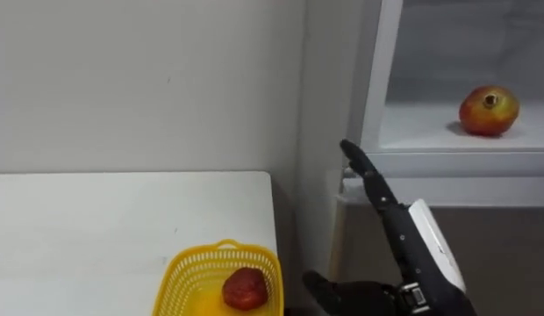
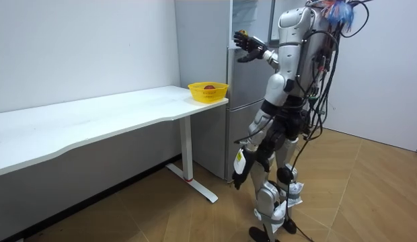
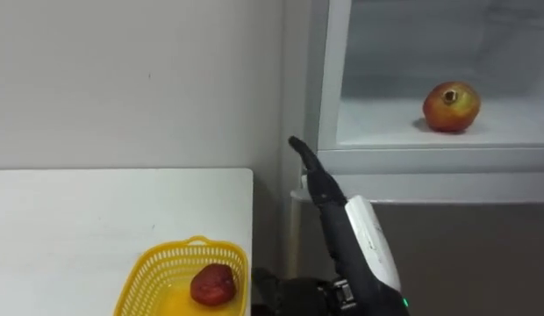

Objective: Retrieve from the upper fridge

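Closest to us, our right hand (image 1: 390, 215) is pointing up from five o'clock, fingers straight and gripping nothing, with the tips near the sill of the open upper compartment. Our left hand (image 2: 239, 177) is hanging by the thigh in the room view, and we cannot tell how its fingers are lying.

We are standing before the fridge (image 1: 377, 79), which is taking up the three o'clock side. The white table (image 1: 123, 219) is spreading out toward nine o'clock, close beside it. A yellow basket (image 1: 186, 274) is sitting on the table's near corner at seven o'clock, holding one red fruit (image 1: 245, 288).

What we are after, a pomegranate (image 1: 489, 110), is resting alone on the white shelf at two o'clock from our fingertips, well apart from them and crown uppermost.

We are judging it to be firm, fairly heavy and smooth-skinned, round enough to roll if nudged. We are thinking a wrap around its widest part, fingers behind and thumb in front, is suiting it better than a fingertip pinch.
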Available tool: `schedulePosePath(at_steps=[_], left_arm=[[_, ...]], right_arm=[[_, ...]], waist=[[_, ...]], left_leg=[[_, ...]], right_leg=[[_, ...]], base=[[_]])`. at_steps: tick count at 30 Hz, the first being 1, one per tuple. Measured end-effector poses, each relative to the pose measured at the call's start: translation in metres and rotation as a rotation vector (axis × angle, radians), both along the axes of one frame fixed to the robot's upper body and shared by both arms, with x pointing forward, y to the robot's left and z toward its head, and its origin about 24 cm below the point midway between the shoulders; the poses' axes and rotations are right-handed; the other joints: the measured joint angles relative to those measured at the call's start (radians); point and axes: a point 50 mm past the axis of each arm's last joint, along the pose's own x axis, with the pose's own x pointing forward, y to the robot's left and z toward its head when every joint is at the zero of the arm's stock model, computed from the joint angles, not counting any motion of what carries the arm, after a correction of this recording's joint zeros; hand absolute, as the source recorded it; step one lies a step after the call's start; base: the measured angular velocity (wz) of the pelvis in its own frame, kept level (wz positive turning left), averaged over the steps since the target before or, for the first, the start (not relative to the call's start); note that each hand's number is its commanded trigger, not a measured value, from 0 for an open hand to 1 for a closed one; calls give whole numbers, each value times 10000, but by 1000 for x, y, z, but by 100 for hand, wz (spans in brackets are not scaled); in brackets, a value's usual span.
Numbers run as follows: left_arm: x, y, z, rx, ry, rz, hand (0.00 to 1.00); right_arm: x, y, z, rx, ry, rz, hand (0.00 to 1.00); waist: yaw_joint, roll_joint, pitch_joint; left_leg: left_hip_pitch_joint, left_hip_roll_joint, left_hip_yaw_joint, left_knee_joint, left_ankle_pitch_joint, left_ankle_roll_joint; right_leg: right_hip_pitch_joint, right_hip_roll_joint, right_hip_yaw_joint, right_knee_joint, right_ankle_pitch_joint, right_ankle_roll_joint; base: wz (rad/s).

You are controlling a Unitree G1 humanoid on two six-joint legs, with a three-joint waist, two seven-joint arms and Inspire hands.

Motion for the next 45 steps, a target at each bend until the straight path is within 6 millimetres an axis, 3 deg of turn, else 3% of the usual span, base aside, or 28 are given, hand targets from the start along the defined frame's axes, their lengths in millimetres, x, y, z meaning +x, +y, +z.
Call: schedulePosePath(at_steps=[3, 10, 14, 18, 20, 22, 25, 32, 38, 45], left_arm=[[1, 0, 0, -18, -52, -19, 0], [3, 2, 1, -2, -179, 135, 0], [3, 6, 2, 102, -196, 128, 0], [2, 11, 3, 238, -183, 129, 0], [2, 12, 3, 293, -200, 119, 0], [-2, 15, 4, 415, -163, 151, 0], [-5, 19, 5, 490, -155, 330, 0], [-13, 22, 5, 389, 137, 557, 0], [-6, 25, 7, 316, -57, 610, 0], [-1, 33, 10, 438, -200, 640, 0]], right_arm=[[-2, -3, 10, 206, -527, -305, 0], [-7, -22, 23, 406, -1667, -1527, 0], [-10, -39, 29, 534, -2135, -2482, 0], [-13, -62, 37, 922, -2771, -3703, 0], [-15, -71, 41, 1090, -3003, -4094, 0], [-15, -80, 46, 1431, -3313, -4472, 0], [-15, -93, 56, 1812, -3838, -4855, 0], [7, -127, 68, 2196, -4268, -6109, 0], [26, -137, 69, 2727, -3393, -5912, 0], [49, -152, 67, 3133, -2003, -5717, 0]], waist=[[-105, 13, -52], [-432, -25, -72], [-667, -244, -60], [-673, -481, -91], [-705, -540, -74], [-714, -608, 1], [-816, -681, 11], [-761, -845, 128], [-583, -919, 85], [-538, -1187, 42]], left_leg=[[-36, 14, 110, -15, 1, 1], [21, 24, 152, -152, 1, 0], [-39, 23, 153, -168, 3, -4], [-30, -13, 169, -165, 1, -3], [-23, 8, 168, -171, 0, -1], [46, 20, 158, -200, 0, -1], [68, 30, 136, -194, -4, -7], [142, 27, 129, -172, 0, -7], [23, 27, 38, -161, 2, -10], [-118, 13, -214, -46, 6, -11]], right_leg=[[-78, 10, 55, 0, 4, 2], [-52, 38, 102, -60, -3, 7], [-121, 48, 99, -90, -18, 12], [-107, 125, 191, -103, -17, 13], [-89, 121, 184, -113, -15, 16], [-14, 131, 185, -124, -15, 16], [47, 143, 175, -197, -13, 14], [118, 119, 41, -194, -14, 14], [40, 115, -19, -205, -12, 11], [31, 8, -360, -200, -13, 13]], base=[[-11], [-1], [0], [-2], [0], [2], [3], [0], [4], [10]])
